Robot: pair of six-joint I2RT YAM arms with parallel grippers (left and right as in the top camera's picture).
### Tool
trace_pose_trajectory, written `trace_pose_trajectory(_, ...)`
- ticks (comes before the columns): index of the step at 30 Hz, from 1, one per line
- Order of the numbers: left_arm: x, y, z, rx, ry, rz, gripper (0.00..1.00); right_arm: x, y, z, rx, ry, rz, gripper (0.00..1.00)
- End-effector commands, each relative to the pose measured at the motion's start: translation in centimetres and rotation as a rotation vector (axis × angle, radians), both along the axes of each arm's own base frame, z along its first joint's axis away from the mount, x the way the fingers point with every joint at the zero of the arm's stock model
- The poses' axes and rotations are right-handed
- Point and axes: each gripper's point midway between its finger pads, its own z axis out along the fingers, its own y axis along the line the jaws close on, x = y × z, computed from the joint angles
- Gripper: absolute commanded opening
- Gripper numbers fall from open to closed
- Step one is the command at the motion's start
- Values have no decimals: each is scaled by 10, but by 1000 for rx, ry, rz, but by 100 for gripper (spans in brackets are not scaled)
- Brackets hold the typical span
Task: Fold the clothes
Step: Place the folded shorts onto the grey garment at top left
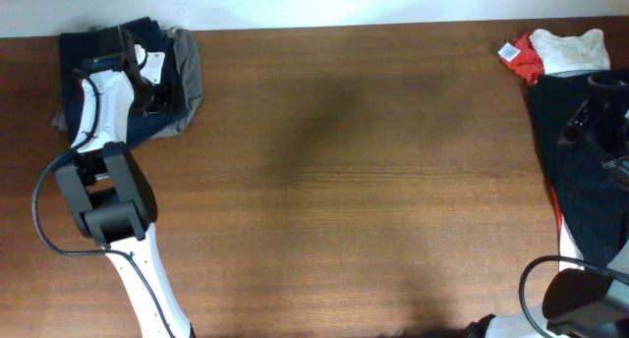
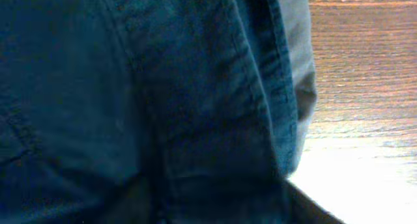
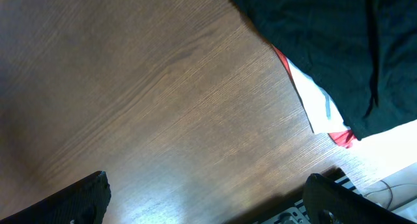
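Folded dark navy-blue shorts [image 1: 79, 58] lie at the table's far left corner, on top of a grey-khaki garment [image 1: 189, 68]. My left gripper [image 1: 152, 83] is down on this stack. Its wrist view is filled by navy fabric [image 2: 130, 87], with the grey edge [image 2: 300, 61] at the right; the fingers are hidden. A black garment [image 1: 580, 191] lies at the right edge, with red [image 1: 529, 58] and white [image 1: 570, 51] pieces beyond it. My right gripper [image 3: 208, 185] is open and empty over bare wood beside the black garment [image 3: 326, 42].
The brown wooden table [image 1: 344, 181] spans the view. In the right wrist view, white [image 3: 313, 100] and red [image 3: 342, 138] cloth stick out from under the black garment near the table edge. The left arm's black cable [image 1: 39, 215] loops at the left.
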Motion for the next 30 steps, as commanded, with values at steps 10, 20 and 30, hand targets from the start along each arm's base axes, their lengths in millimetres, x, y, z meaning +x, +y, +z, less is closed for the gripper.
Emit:
trace_pose_trajectory(10, -14, -25, 32, -124, 42, -35, 35, -2, 1, 2, -4, -1, 8, 98)
trace_pose_trajectory(20, -7, 8, 66, -19, -33, 83, 71, -2, 1, 2, -4, -1, 8, 98)
trace_pose_trajectory(30, -47, 134, 119, 327, -46, 462, 1, -2, 1, 2, -4, -1, 8, 98)
